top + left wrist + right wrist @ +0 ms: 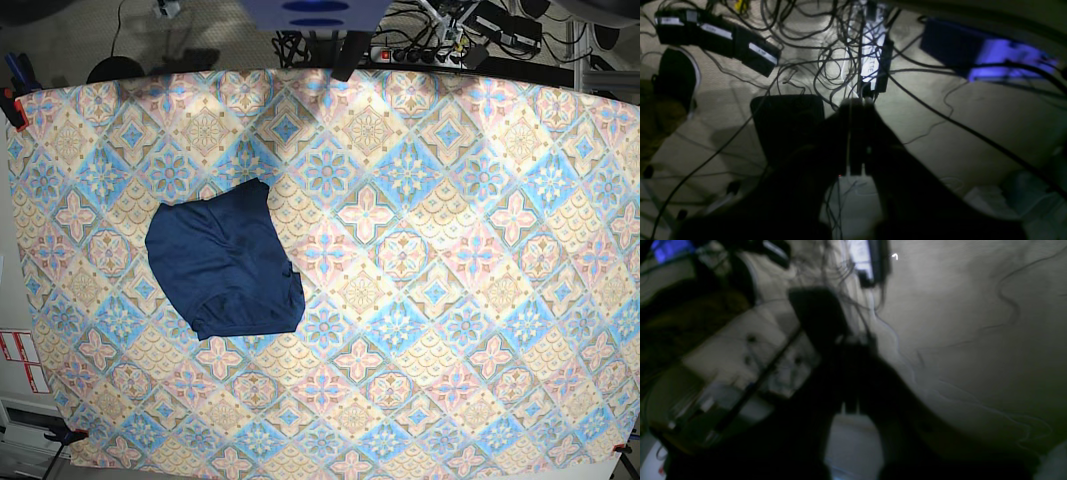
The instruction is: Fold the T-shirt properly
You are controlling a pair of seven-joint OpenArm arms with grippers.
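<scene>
Though both claws are out of the base view, each wrist camera shows its own: the left claw (858, 140) and the right claw (853, 380) both stand pinched together with nothing between the jaws, pointing at a floor strewn with cables (826, 66). The shirt (226, 260) is nowhere near either claw; it lies as a compact, roughly square bundle on the tablecloth (450, 300). It looks thin, soft and light, so it should drape and slide easily. I would pinch it at a corner or along a folded edge, not the middle.
</scene>
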